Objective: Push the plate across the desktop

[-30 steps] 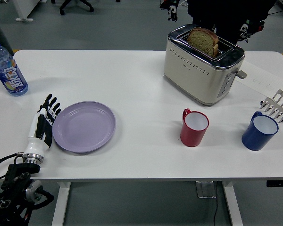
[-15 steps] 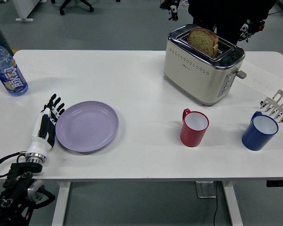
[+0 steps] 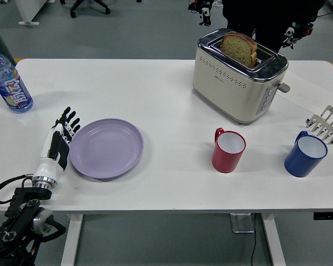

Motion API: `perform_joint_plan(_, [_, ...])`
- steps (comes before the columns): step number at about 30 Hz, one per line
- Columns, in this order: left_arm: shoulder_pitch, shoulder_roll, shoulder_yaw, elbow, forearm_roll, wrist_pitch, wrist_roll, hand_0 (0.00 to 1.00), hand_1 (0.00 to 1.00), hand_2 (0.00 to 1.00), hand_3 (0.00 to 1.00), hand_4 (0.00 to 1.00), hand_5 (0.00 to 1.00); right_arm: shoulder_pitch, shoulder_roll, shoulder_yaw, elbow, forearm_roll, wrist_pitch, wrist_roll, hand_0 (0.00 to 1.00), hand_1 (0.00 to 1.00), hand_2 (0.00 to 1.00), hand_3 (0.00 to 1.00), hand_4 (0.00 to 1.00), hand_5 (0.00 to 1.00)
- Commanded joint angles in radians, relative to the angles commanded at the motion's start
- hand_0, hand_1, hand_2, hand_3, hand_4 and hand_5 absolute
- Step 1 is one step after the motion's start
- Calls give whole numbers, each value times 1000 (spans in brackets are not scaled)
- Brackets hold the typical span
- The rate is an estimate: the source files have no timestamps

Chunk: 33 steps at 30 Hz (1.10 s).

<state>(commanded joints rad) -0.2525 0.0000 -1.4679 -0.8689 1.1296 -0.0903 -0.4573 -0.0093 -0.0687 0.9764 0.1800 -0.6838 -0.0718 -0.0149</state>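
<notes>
The purple plate (image 3: 106,148) had slid a little to the right since the earlier frames, and the left robot hand (image 3: 57,144) had moved along with it.

The plate lay flat on the left part of the white bench (image 3: 155,105). It sat just to the right of the left robot hand, with its left rim touching the hand. The hand stood on its side, its fingers (image 3: 70,118) straight and a little spread, pointing away from the robot. It held nothing; it only pressed against the plate's edge. So the next push should go to the right, over bare bench toward the mugs. The right robot hand was not to be seen, so the left one was the only hand near.

Counted, big to small: one bench, one toaster (image 3: 236,83) with one slice of bread (image 3: 238,49), one plate, one bottle (image 3: 9,81) at the far left, two mugs, one red mug (image 3: 228,150) and one blue mug (image 3: 305,154), and one small metal rack (image 3: 326,123) at the right edge.
</notes>
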Motion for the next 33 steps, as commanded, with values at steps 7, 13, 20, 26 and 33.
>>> perform_joint_plan(7, [1,0,16,6,-3,-3,2,920,937,984,998,500,998,-2,0,-1,0,-3,0,-1,636,595,683,677,229,411])
perform_joint_plan(13, [0,0,30,5,-5,-5,4,920,937,984,998,500,998,-2,0,-3,0,-4,-1,-1,636,595,682,678,230,410])
perform_joint_plan(20, [-3,0,43,6,-6,-7,7,919,937,983,998,499,998,-1,1,-6,0,-2,-1,-1,636,594,682,677,231,410])
perform_joint_plan(26, [-7,0,51,3,-5,-10,10,918,934,983,998,499,998,0,2,-9,0,-1,0,-2,636,594,682,678,230,410])
perform_joint_plan(33, [-9,0,84,7,-13,-14,13,917,935,982,998,498,998,-1,2,-10,0,-5,0,-4,636,594,681,678,230,411])
